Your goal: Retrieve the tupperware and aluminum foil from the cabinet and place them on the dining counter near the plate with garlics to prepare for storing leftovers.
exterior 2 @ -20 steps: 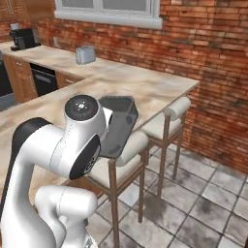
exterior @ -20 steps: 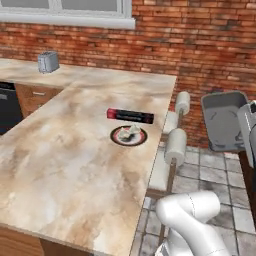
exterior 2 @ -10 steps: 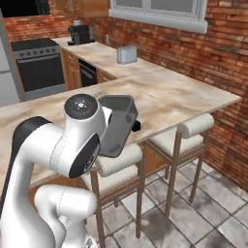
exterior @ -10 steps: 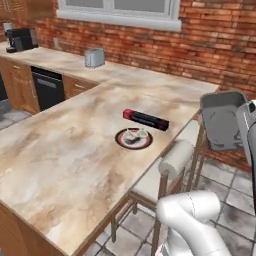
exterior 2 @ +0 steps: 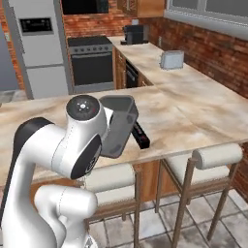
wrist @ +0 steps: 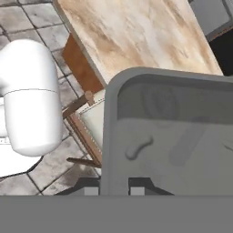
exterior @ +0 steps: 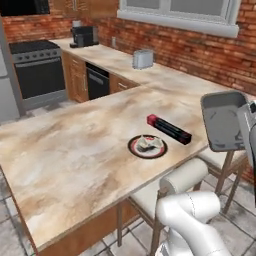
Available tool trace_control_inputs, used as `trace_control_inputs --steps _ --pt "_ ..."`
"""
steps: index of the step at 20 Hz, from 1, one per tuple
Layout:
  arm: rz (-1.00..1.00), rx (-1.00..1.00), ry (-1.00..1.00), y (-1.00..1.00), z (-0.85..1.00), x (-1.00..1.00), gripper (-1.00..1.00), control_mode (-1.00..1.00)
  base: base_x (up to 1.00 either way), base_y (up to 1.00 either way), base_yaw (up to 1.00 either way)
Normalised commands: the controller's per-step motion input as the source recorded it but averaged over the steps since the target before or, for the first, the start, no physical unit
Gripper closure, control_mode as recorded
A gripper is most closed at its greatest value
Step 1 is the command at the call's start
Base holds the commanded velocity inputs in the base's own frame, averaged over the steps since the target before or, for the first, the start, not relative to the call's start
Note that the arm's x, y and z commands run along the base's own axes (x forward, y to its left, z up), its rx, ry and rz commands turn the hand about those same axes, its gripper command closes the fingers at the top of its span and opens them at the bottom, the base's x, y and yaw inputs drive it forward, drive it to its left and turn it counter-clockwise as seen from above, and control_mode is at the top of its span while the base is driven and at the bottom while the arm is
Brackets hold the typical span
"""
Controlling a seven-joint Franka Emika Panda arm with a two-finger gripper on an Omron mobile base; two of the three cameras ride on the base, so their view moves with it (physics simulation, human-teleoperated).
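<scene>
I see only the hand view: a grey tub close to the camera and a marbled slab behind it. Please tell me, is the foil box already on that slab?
Observer: Yes. In the left base view the aluminum foil box lies on the dining counter, beside the plate with garlics.
Operator: Is the tub above the counter now?
Observer: No. The tupperware hangs in the air off the counter's edge, over the stools.
Operator: Is it level?
Observer: No. In the right base view the tupperware is tipped steeply, with its opening facing sideways.
</scene>
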Motion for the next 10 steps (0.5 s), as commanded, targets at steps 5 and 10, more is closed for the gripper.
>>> trace_control_inputs --steps 5,10 --pt "0.0 0.0 0.0 0.0 0.0 0.0 1.0 1.0 0.66 -0.26 0.63" --pt "0.0 0.0 0.0 0.0 0.0 0.0 1.0 1.0 0.76 -0.07 0.66"
